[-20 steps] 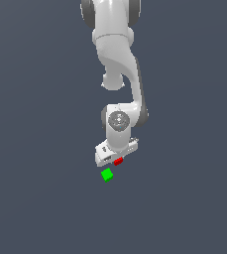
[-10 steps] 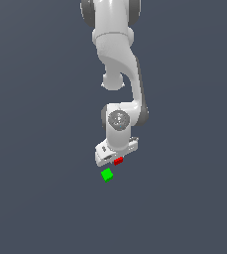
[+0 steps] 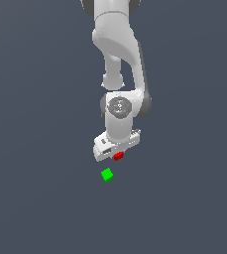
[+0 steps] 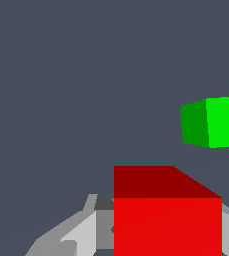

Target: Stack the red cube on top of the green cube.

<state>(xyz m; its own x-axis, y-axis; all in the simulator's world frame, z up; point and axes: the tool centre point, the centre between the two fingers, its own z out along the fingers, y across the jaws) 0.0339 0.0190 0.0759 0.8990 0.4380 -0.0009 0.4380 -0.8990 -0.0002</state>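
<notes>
One red cube point(image 3: 118, 156), one green cube point(image 3: 106, 174), two cubes in all. One white arm point(image 3: 118, 59) ending in one pincer point(image 3: 116, 152).

The gripper point(image 3: 118, 155) rises a touch with the red cube point(image 3: 118, 156) clamped in it, and the gap to the green cube point(image 3: 106, 174) below widens slightly.

Featureless grey simulated void
</notes>
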